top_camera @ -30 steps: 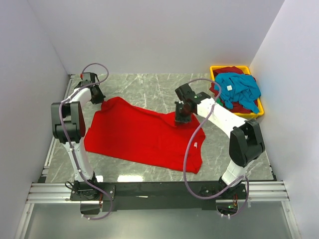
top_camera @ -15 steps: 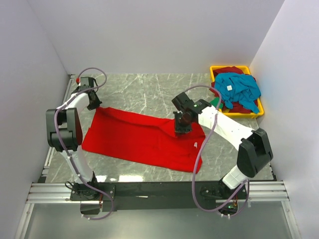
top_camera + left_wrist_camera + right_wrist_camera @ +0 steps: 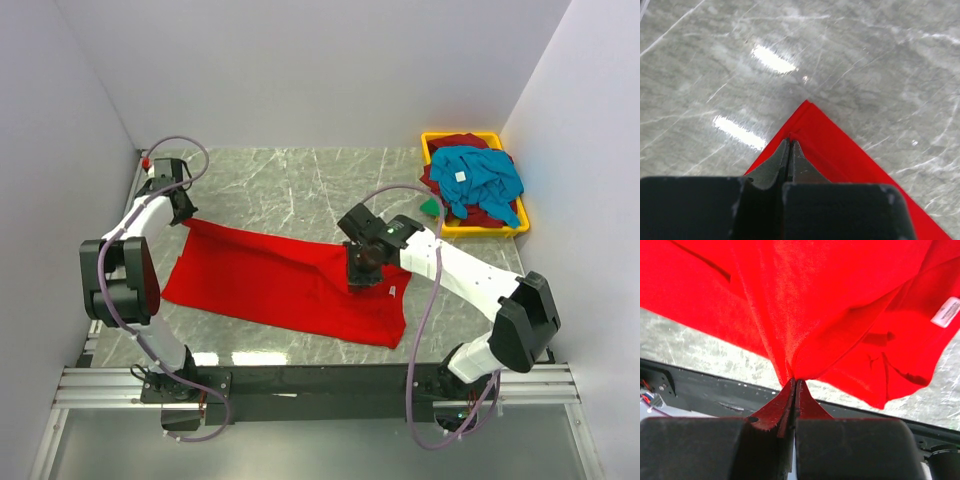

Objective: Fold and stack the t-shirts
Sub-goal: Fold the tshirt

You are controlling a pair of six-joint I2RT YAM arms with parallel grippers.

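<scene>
Two pinches on the shirt (image 3: 270, 285); left gripper (image 3: 186, 214) has its jaws clamped tight on the far-left corner; right gripper (image 3: 361, 270) nips a bunched fold near the right end; the shirt's long axis runs between them, left to right, slanting nearward; white label (image 3: 393, 292) just right of the right gripper.

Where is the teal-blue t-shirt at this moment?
In the top view, the teal-blue t-shirt lies heaped in the yellow bin at the far right corner of the table, on top of a dark maroon shirt.
</scene>
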